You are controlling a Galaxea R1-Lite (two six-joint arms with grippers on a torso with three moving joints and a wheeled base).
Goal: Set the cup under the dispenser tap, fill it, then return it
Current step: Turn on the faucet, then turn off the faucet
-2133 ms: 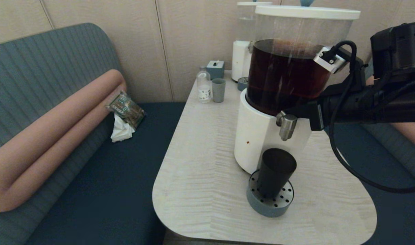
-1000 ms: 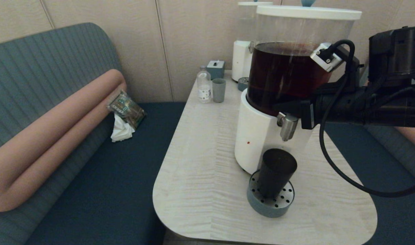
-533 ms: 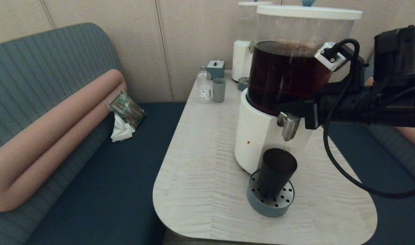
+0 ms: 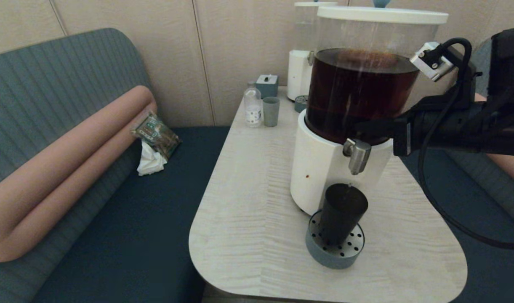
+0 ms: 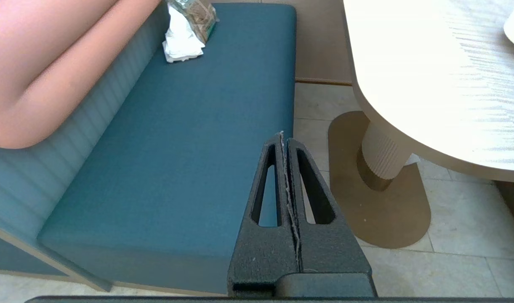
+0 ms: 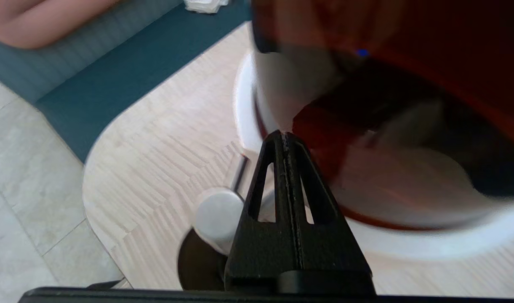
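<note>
The right end effector (image 6: 285,136), fingers pressed together and empty, has pulled back from the dispenser tap (image 4: 357,155) toward the robot's right; half a second ago it sat against the tap. The black cup (image 4: 341,212) stands under the tap on the grey drip tray (image 4: 333,252), apparently filled. Returning it likely comes next. The left end effector (image 5: 284,139), closed, hangs over the bench seat (image 5: 177,139).
</note>
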